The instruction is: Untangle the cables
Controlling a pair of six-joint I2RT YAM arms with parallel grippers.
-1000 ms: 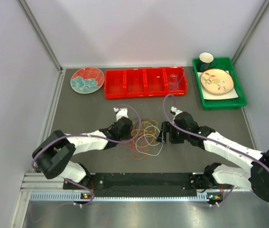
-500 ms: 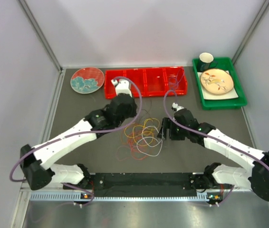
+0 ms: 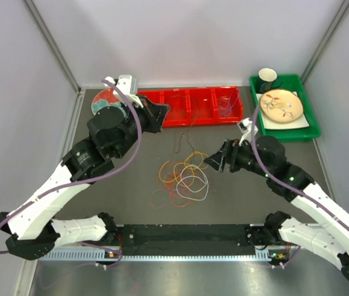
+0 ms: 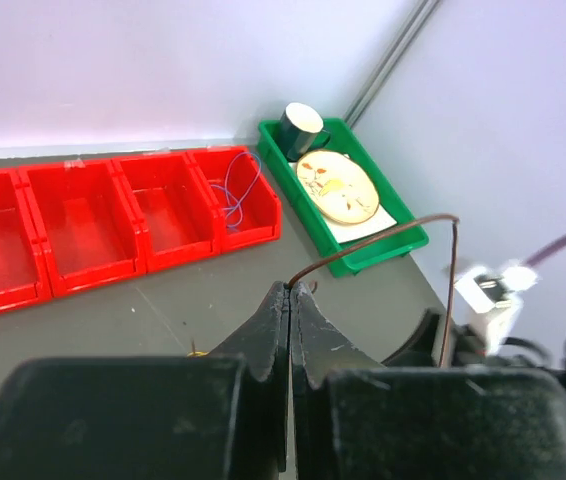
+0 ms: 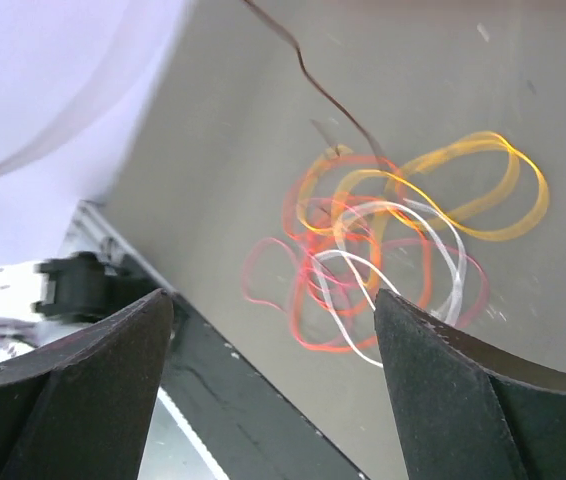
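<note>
Top view gives me the layout. Cable pile [image 3: 184,176] lies mid-table between the two arms: loose loops of orange, yellow, red and white. One brown strand [image 3: 177,140] runs from the pile's far side up toward the left gripper [image 3: 160,113], which hangs over the left end of the red bin tray [image 3: 208,121]. Green tray [image 3: 291,135] w/ plate [image 3: 281,105] and cup [image 3: 267,76] sits far right. From the top I cannot tell the L jaw state.

Left wrist view settles it. L fingers [image 4: 268,330] are pressed together, clamped on the brown strand right at the tips. The strand arcs off to the right, then drops beside the right arm's wrist. Same view shows a purple wire [image 4: 235,190] in the rightmost bin compartment; top view shows it only faintly.

Right gripper [image 3: 214,161] sits just right of the pile, pointed toward it. In the right wrist view, R fingers [image 5: 93,380] stand wide apart w/ nothing between them and no contact w/ any cable. The pile shows beyond the gap, blurred, w/ the brown strand running out at frame top.
</note>
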